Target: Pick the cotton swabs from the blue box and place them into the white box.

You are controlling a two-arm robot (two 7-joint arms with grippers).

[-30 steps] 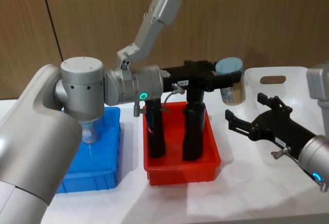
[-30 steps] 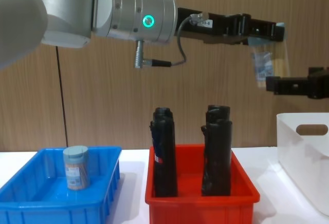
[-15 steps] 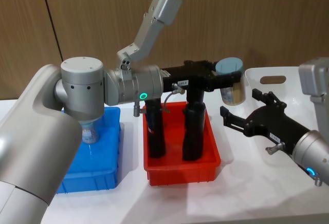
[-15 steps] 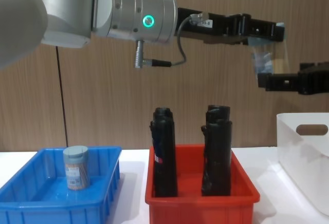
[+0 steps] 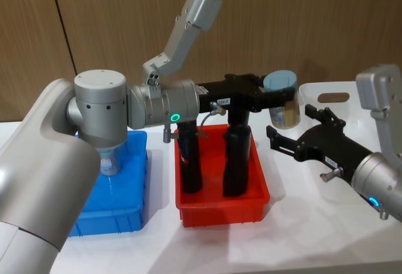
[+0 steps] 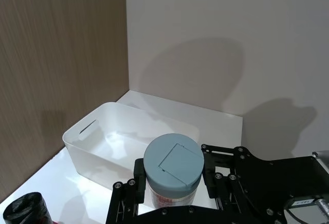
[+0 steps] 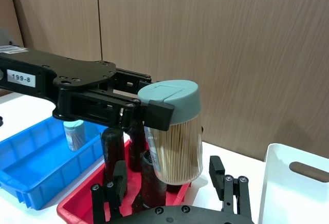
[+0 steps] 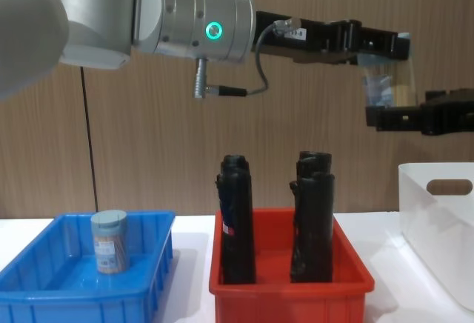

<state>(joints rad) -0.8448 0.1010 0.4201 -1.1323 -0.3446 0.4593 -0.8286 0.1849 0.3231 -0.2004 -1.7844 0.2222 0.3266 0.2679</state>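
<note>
Bright, even indoor light casts broad, soft shadows on the pale wall (image 6: 205, 29) beyond the table (image 5: 301, 236).

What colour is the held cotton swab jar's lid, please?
Pale blue-grey; the lid shows best in the left wrist view.

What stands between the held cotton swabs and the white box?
The open right gripper hangs beside the cotton swabs in the left gripper, on the side toward the white box. Nothing else visible does.
</note>
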